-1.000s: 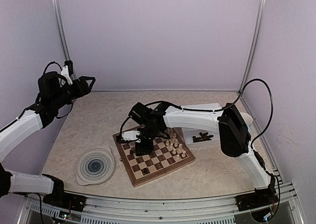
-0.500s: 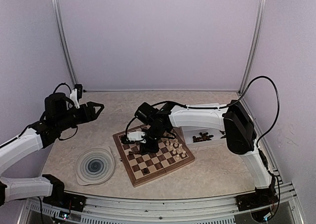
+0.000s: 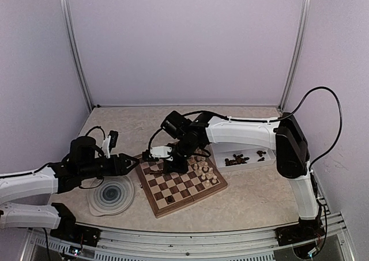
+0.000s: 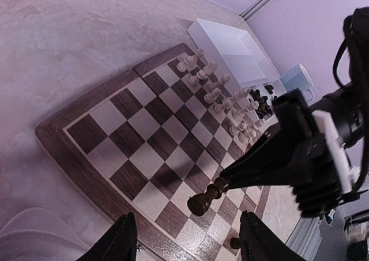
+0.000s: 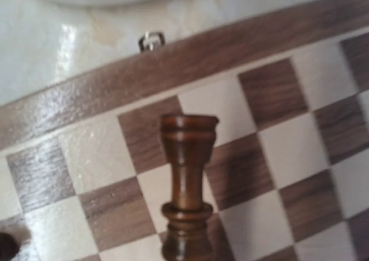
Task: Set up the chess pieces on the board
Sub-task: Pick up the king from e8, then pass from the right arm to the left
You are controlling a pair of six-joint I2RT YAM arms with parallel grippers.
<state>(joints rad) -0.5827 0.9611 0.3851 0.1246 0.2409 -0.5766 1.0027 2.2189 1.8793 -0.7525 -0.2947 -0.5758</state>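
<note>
The board (image 3: pixel 183 185) lies mid-table with pale chess pieces (image 3: pixel 204 170) lined along its right side. My right gripper (image 3: pixel 171 167) hangs over the board's left part, shut on a dark brown piece (image 4: pixel 206 196). It grips the piece by the top, and the piece's base tilts just above the squares. The right wrist view shows this piece (image 5: pixel 187 169) close up over the board's edge squares. One more dark piece (image 3: pixel 169 199) stands near the front edge. My left gripper (image 3: pixel 134 163) hovers open and empty beside the board's left edge.
A round blue-swirl plate (image 3: pixel 111 193) sits left of the board, under my left arm. A white two-compartment tray (image 3: pixel 260 159) holding dark pieces (image 3: pixel 233 160) lies to the right, with a pale mug (image 4: pixel 298 79) beyond it. A metal latch (image 5: pixel 151 40) sits on the board's border.
My left arm has swung down from high at the far left to just beside the board. My right gripper has gone from part open to shut on the dark piece.
</note>
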